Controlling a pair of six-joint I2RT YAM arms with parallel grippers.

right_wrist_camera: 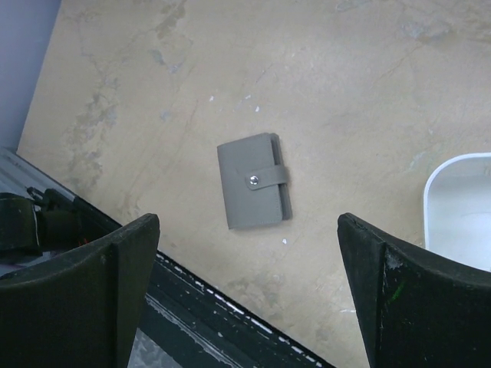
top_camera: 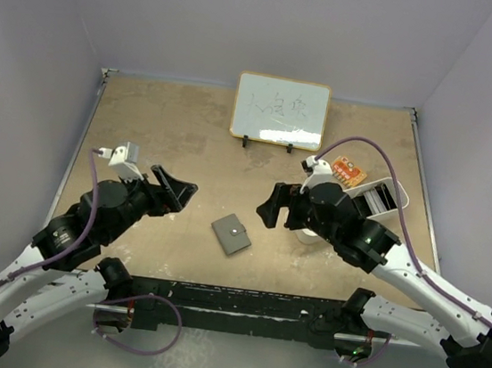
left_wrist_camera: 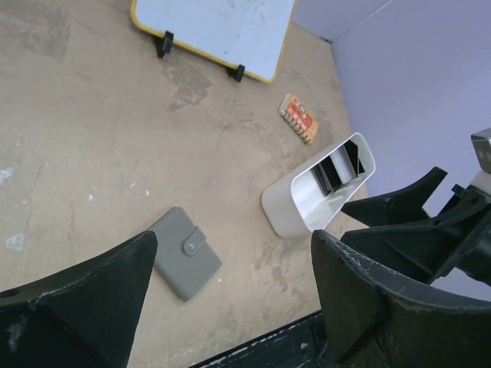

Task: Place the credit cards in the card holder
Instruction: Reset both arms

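Tan table, grey walls. Card holder lies flat and closed with its strap snapped, in the near-centre of the table between the two arms, nothing touching it. Left end effector above the table to its left, jaws wide, empty. Right end effector just to its right, jaws wide, empty. White tray beside the right arm. Orange card on the table just beyond the tray. Whiteboard at the far edge.

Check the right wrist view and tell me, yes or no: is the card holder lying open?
No, the card holder lies folded shut, with its snap strap fastened across the front.
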